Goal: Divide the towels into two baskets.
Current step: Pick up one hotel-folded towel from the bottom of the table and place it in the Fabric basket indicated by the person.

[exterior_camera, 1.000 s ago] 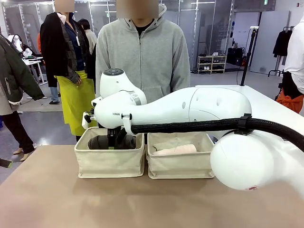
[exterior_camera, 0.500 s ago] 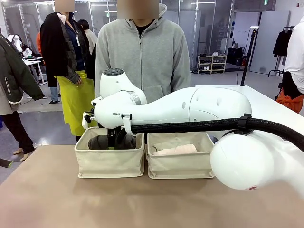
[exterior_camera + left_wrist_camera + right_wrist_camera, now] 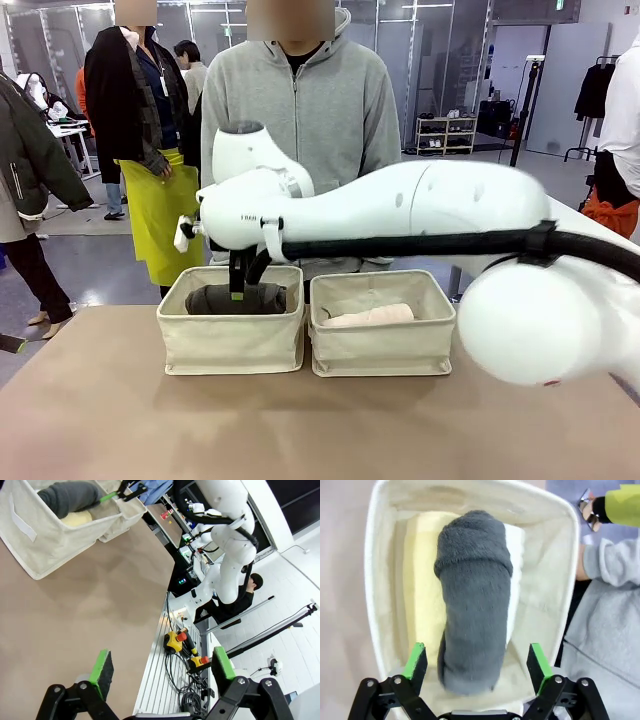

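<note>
In the front view, two cream baskets stand side by side at the far side of the table. The left basket (image 3: 232, 345) holds the dark grey towel (image 3: 215, 299); the right basket (image 3: 380, 348) holds the light pink towel (image 3: 368, 316). My right gripper (image 3: 241, 285) hangs open just above the grey towel, with nothing between its fingers. The right wrist view shows the grey towel (image 3: 475, 595) lying on the pale yellow towel (image 3: 422, 580) and the white towel (image 3: 516, 542), with the right gripper (image 3: 476, 661) straddling it. My left gripper (image 3: 162, 666) is open over the bare table.
A person in a grey hoodie (image 3: 300, 130) stands close behind the baskets. The brown table (image 3: 300, 430) has free room in front of them. In the left wrist view the table edge drops to cables and stop buttons (image 3: 182, 645).
My right arm has lifted, drawing its open gripper up out of the left basket. The grey towel stays lying in the basket.
</note>
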You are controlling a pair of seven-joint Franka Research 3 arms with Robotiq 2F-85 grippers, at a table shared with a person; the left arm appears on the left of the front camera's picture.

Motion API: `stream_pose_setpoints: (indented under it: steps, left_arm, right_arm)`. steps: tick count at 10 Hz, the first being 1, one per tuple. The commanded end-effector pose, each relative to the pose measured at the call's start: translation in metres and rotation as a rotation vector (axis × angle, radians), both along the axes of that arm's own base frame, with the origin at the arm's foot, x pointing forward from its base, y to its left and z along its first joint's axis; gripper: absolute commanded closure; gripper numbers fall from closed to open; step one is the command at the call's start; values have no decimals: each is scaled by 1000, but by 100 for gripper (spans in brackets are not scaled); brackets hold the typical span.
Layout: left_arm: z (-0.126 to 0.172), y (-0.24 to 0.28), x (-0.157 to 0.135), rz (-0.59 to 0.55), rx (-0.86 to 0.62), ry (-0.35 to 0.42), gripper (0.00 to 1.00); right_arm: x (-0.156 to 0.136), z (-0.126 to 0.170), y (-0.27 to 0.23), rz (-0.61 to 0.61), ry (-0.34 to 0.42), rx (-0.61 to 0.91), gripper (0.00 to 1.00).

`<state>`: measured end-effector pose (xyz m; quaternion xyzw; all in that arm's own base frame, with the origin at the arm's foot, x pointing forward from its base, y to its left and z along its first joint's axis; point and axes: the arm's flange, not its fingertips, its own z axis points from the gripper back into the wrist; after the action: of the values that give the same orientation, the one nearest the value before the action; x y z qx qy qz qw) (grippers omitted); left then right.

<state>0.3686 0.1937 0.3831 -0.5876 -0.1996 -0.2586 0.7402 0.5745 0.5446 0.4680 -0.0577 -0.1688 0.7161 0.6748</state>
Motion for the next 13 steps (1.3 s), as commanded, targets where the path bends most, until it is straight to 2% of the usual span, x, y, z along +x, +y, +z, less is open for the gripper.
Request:
stream_pose_setpoints:
  steps: [1, 3, 5, 6, 9, 12, 13]
  left_arm:
    - [3, 0, -5, 1, 2, 4, 0]
    - [3, 0, -5, 1, 2, 4, 0]
    - [3, 0, -5, 1, 2, 4, 0]
    - [3, 0, -5, 1, 2, 4, 0]
    - [3, 0, -5, 1, 2, 4, 0]
    - [3, 0, -5, 1, 2, 4, 0]
    - [3, 0, -5, 1, 2, 4, 0]
  right_arm:
    - [-47, 18, -66, -151, 86, 88, 0]
    - [-61, 29, -124, -258, 173, 189, 0]
    - [-69, 26, -183, -336, 326, 299, 0]
    - [-72, 25, -207, -374, 371, 329, 0]
    - [-65, 28, -291, -449, 588, 573, 0]
    - [-78, 11, -398, -646, 742, 765, 0]
    - [-87, 2, -439, -713, 767, 837, 0]
